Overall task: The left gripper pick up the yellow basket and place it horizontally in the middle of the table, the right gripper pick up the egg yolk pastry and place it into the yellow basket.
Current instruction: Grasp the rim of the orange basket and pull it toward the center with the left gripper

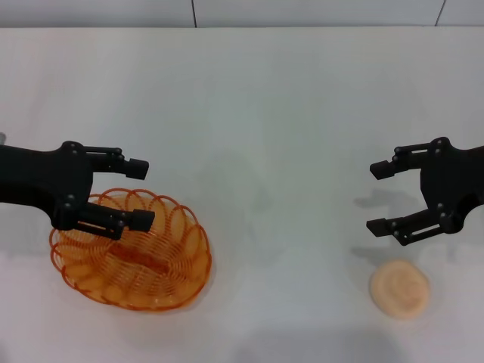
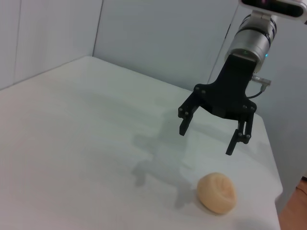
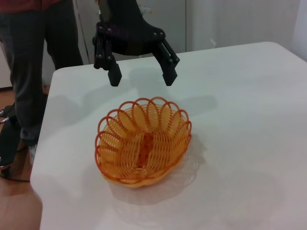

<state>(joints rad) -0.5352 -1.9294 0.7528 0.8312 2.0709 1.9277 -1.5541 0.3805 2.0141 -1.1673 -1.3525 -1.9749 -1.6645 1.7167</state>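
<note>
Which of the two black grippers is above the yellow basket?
The left gripper, open, hangs over the yellow basket on the robot's left. The right gripper, also open, is above bare table beside the egg yolk pastry.

Yellow basket upright at table's left; egg yolk pastry right.

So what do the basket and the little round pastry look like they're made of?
The yellow basket looks like glossy translucent orange plastic wire, woven in loops: the table shows through its gaps, though coated metal is possible. The egg yolk pastry looks like matte, pale peach baked dough with a faint swirl; whether it is real or a replica is unclear.
</note>
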